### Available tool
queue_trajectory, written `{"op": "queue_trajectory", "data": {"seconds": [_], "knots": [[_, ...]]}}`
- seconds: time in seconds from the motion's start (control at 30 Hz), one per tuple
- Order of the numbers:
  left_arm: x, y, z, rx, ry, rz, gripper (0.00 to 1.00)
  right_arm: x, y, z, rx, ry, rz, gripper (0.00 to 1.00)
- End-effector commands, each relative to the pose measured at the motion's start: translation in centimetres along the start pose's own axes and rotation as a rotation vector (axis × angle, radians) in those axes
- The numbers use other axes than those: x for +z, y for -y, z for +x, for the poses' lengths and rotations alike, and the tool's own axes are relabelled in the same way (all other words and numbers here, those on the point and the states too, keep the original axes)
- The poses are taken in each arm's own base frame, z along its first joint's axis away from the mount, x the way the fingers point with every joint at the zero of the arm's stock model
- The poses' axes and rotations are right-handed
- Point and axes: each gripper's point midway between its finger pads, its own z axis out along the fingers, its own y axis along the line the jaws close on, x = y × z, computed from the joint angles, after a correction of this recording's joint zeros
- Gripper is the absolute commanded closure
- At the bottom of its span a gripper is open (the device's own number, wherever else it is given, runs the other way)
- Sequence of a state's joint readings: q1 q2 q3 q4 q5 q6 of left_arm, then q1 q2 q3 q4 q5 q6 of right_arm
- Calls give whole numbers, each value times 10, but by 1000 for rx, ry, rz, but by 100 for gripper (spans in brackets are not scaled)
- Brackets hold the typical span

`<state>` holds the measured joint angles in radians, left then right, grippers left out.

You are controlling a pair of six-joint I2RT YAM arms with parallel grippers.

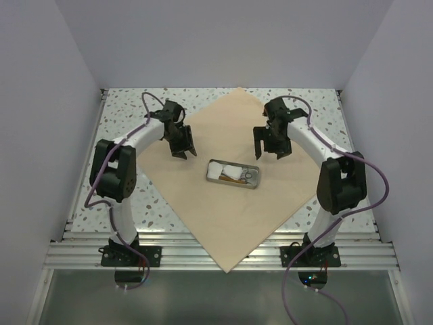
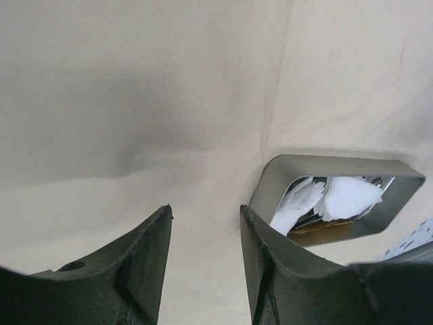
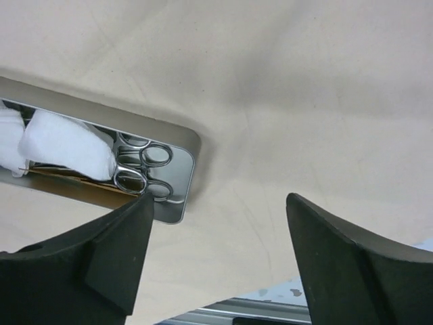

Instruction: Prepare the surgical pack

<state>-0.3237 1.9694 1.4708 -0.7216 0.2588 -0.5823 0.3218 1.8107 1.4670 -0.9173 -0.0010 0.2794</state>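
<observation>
A tan-beige cloth (image 1: pixel 230 203) lies spread flat as a diamond on the table. On its middle sits a small silver tin (image 1: pixel 233 174) holding white gauze (image 2: pixel 345 196) and steel instruments with ring handles (image 3: pixel 139 169). My left gripper (image 1: pixel 183 150) hangs open over the cloth left of the tin (image 2: pixel 270 179), with nothing between its fingers (image 2: pixel 152 254). My right gripper (image 1: pixel 272 150) hangs open, wider, over the cloth to the right of the tin (image 3: pixel 172 203), also empty.
The cloth's near corner hangs over the metal rail (image 1: pixel 223 252) at the table's front. Speckled tabletop (image 1: pixel 122 112) shows at the corners. White walls (image 1: pixel 40 135) close in the left, right and back sides.
</observation>
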Motion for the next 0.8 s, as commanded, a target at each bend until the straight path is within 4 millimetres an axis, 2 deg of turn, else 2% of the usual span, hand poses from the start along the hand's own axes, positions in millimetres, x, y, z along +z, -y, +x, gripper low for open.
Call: {"op": "queue_trajectory", "data": {"seconds": [0.0,0.03,0.07,0.1,0.17,0.2,0.27,0.3,0.37,0.4,0.43,0.47,0.5,0.53,0.57,0.6,0.67,0.7,0.77], "knots": [[-27,-8,-12,22,67,4,51,-30,0,-7,-35,53,3,16],[-33,-9,-14,28,83,4,51,-37,-4,-8,-48,79,-3,1],[-37,-11,-13,33,84,-3,51,-42,1,-12,-66,113,51,1],[-40,-13,-14,47,92,-16,51,-49,-10,-9,-137,142,91,1],[-50,-14,-12,64,102,-30,52,-68,-12,-13,-211,219,194,1],[-54,-18,-14,73,112,-45,53,-72,-26,-5,-275,219,185,1],[-64,-19,-12,84,124,-57,53,-80,-41,6,-308,216,121,1],[-68,-23,-13,87,137,-76,53,-83,-64,23,-340,181,9,1],[-81,-24,-13,95,171,-75,53,-89,-86,53,-391,136,-117,1],[-86,-27,-15,94,187,-81,53,-91,-109,82,-445,83,-191,5],[-94,-27,-15,93,208,-75,53,-93,-119,100,-472,54,-223,8],[-99,-29,-16,88,219,-72,53,-89,-121,129,-502,7,-243,12],[-104,-34,-18,67,234,-75,53,-92,-144,159,-553,-3,-300,23],[-109,-37,-14,55,246,-74,54,-91,-151,183,-580,-27,-333,29],[-112,-40,-13,40,253,-70,54,-85,-148,211,-602,-61,-336,33],[-120,-44,-14,15,274,-60,56,-88,-164,241,-633,-74,-382,38],[-116,-49,-3,-5,254,-37,57,-80,-164,276,-665,-109,-386,39],[-116,-51,1,-10,251,-28,57,-82,-175,302,-707,-123,-414,41],[-114,-54,14,-12,235,-13,57,-79,-182,324,-754,-128,-403,42]]}}
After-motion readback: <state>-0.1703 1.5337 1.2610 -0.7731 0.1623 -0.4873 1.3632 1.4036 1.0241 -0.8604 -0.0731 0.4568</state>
